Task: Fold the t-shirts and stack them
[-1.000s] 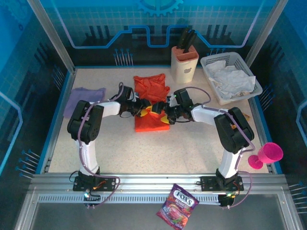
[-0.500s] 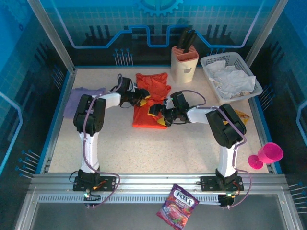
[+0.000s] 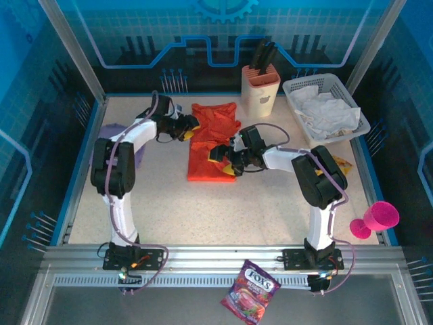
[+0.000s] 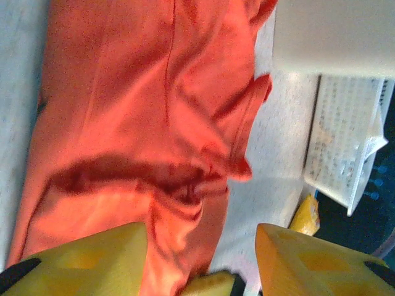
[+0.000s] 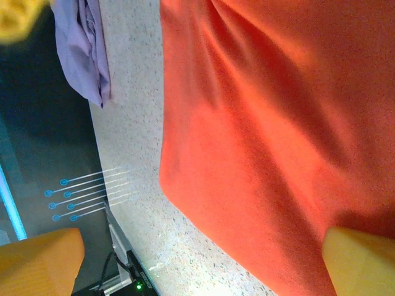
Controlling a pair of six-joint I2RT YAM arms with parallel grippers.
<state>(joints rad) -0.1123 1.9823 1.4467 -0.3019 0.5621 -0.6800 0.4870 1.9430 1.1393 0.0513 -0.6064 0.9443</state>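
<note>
**Mia:** What can you see from up top?

**Ben:** The orange t-shirt (image 3: 215, 120) lies on the table (image 3: 203, 210), in the middle and toward the back. Its near part is a flat folded strip. Its far part is all crumpled. The left claw (image 3: 189, 126) sits at the top left edge of the shirt. The right claw (image 3: 222, 160) is over the right side of the folded part.

**Mia:** What else is there?

**Ben:** A knife block (image 3: 260, 91) and a white basket (image 3: 295, 108) stand at the back right. A pink cup (image 3: 376, 218) is far to the right. A candy bag (image 3: 250, 292) lies at the front.

**Mia:** And the left wrist camera?

**Ben:** Two yellow fingers (image 4: 80, 256) stand about half open. The orange cloth with its wrinkles is below them. I can't see any cloth pinched between them.

**Mia:** And the right wrist camera?

**Ben:** Its fingers (image 5: 37, 259) are as far apart as they go, and they hold nothing. The smooth edge of the orange shirt is under them. The purple t-shirt (image 5: 80, 43) lies bunched at the table's edge, apart from the orange one, with bare table between them.
</note>
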